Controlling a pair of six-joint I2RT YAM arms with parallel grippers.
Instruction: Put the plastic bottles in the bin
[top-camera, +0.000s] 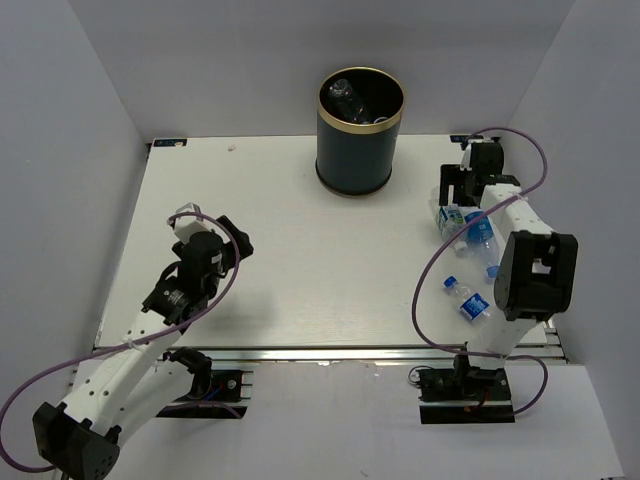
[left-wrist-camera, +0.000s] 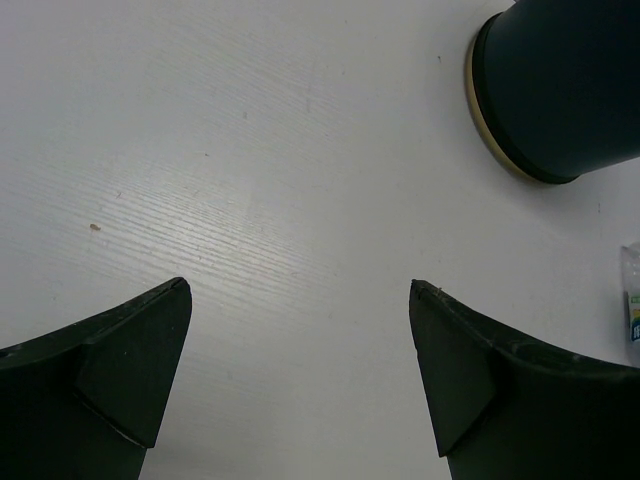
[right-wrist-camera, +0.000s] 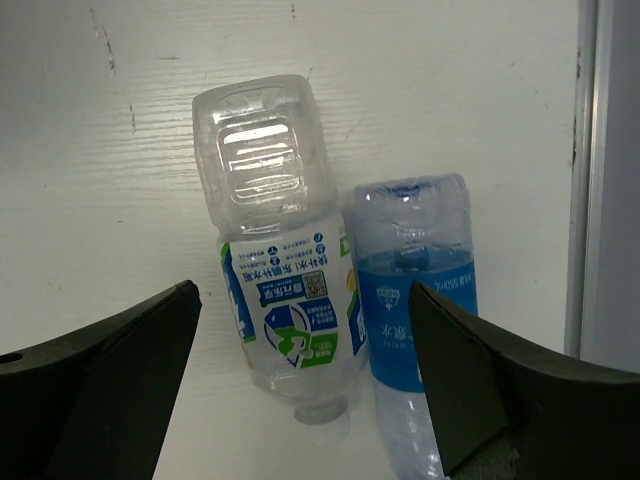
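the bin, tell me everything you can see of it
The bin is a tall, dark navy cylinder with a thin gold rim at the top and a pale gold edge at its base. Its wall looks smooth and slightly glossy. It stands upright on the white table, at the far middle, open at the top. Inside, at least one clear plastic bottle leans against the left wall; something more lies beside it, too unclear to name. Nothing outside touches it.
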